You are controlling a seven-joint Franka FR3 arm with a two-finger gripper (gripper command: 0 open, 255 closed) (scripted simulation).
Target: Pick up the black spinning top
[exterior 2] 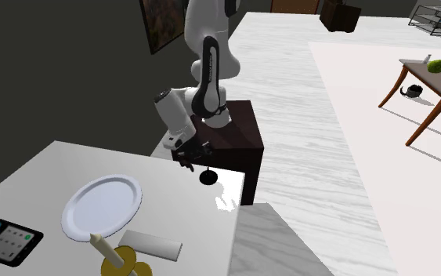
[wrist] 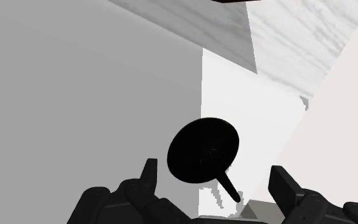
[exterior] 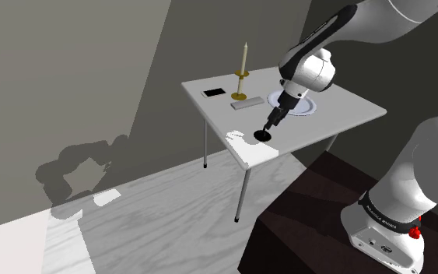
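The shoulder view is dim: the grey wall (exterior: pixel 54 93) and most of the desk (exterior: pixel 341 109) lie in shade. One hard-edged bright patch (exterior: pixel 250 148) falls on the desk's near corner, another on the floor (exterior: pixel 69 241). A ragged dark shadow (exterior: pixel 77 167) spreads low on the wall. The second exterior view is brighter, its pale floor unevenly lit. In the wrist view the desk splits into grey shade and a white band, and the black spinning top (wrist: pixel 203 149) is a flat silhouette.

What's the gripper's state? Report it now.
Gripper: open, its fingers standing apart on either side of the black spinning top, not clasping it.
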